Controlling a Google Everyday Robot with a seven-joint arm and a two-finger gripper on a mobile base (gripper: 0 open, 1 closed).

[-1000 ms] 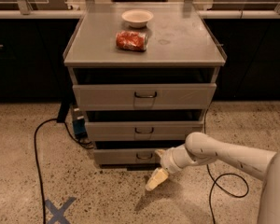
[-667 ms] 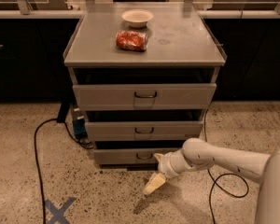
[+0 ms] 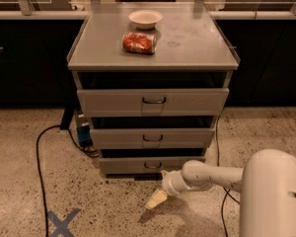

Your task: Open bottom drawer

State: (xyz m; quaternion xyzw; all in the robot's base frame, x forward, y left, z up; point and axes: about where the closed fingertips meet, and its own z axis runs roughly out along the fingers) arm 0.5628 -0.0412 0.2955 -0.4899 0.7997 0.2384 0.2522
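The bottom drawer is the lowest and narrowest grey front of the three-drawer cabinet, with a small dark loop handle at mid-front. My gripper hangs on a white arm that reaches in from the right. It sits low over the floor, below and just right of the handle, apart from the drawer front. Its cream fingers point down and to the left.
The middle drawer and top drawer sit above. A white bowl and a red can lie on the cabinet top. A black cable and a blue tape cross are on the floor at left.
My gripper has moved left and down, away from the drawer front and closer to the floor. The drawers have not moved.
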